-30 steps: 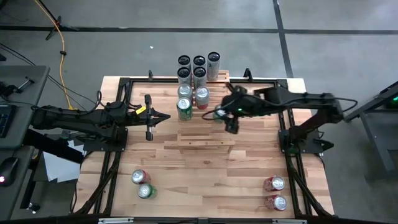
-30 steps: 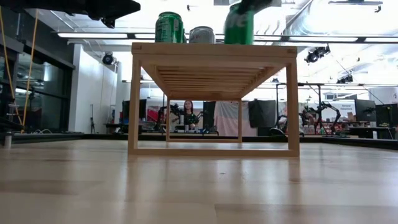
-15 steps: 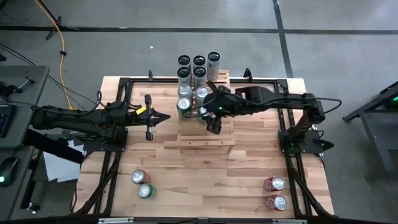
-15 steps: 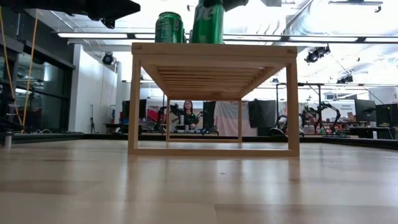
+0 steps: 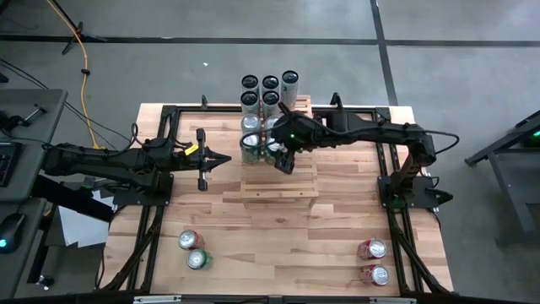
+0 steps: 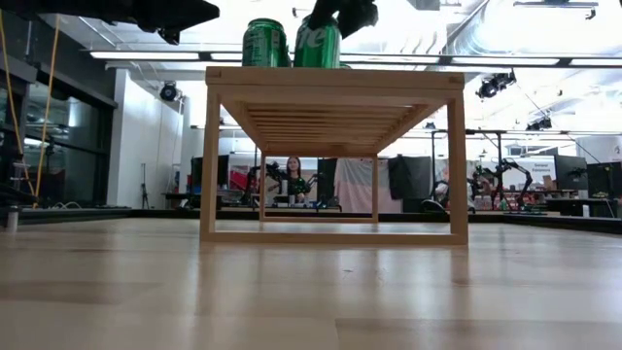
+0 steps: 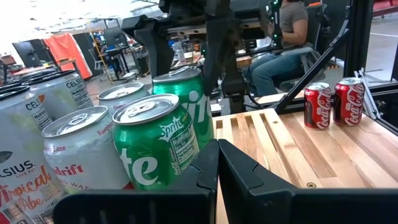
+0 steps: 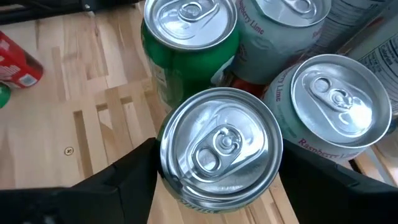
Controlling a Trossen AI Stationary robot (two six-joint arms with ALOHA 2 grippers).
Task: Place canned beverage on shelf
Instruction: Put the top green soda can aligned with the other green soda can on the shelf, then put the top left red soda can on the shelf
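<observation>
Now we have the right gripper (image 5: 281, 157) pinching a green can (image 8: 217, 146) from both sides, and in the low view that can (image 6: 318, 43) looks to sit on or just above the top of the shelf (image 6: 333, 79), right beside another green can (image 6: 265, 43). We judge the task to be nearly done for this can: it is over the shelf, but the fingers have not let go, so releasing and backing off remain. Whether its base fully touches the slats we cannot tell.

Around the shelf it is crowded. On its far part stand several cans: a Raspberry Lime can (image 8: 333, 112) just beside the held one, and taller slim cans (image 5: 270, 89) behind, so we would keep the retreat clear of these neighbours to avoid knocking one.

Well apart from the shelf, near the table's front edge, lie two red cans (image 5: 372, 260) on the right and a red and green pair (image 5: 192, 250) on the left, likely waiting their turn.

The left gripper (image 5: 202, 160) waits to the left of the shelf, its fingers pressed together and holding nothing.
</observation>
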